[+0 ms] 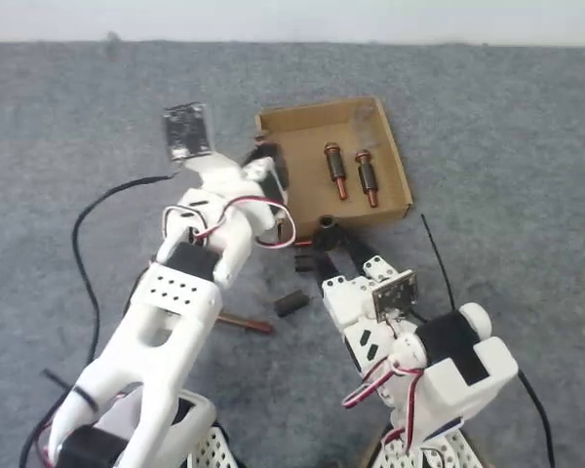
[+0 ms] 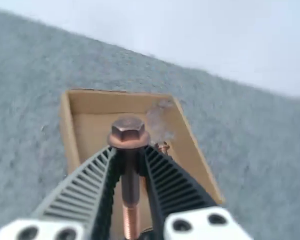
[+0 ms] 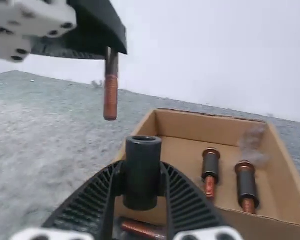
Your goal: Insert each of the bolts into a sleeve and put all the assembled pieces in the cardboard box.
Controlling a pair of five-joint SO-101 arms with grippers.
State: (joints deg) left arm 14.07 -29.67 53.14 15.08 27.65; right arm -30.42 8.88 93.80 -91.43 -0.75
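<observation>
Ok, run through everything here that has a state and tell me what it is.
Left jaws, shut on the held bolt.
Held bolt, upright, head up, bare.
Right jaws, shut on the held sleeve.
Held sleeve, upright, empty.
Cardboard box, open, two assembled pieces inside.
Assembled pieces, lying flat, sleeves on.
Loose bolt, lying on the table, bare.
Loose sleeve, lying on the table, empty.

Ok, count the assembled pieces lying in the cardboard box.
2. The left piece lies near the middle of the cardboard box; the right piece lies beside it. The left gripper overhangs the box's left edge and may hide more.
</observation>
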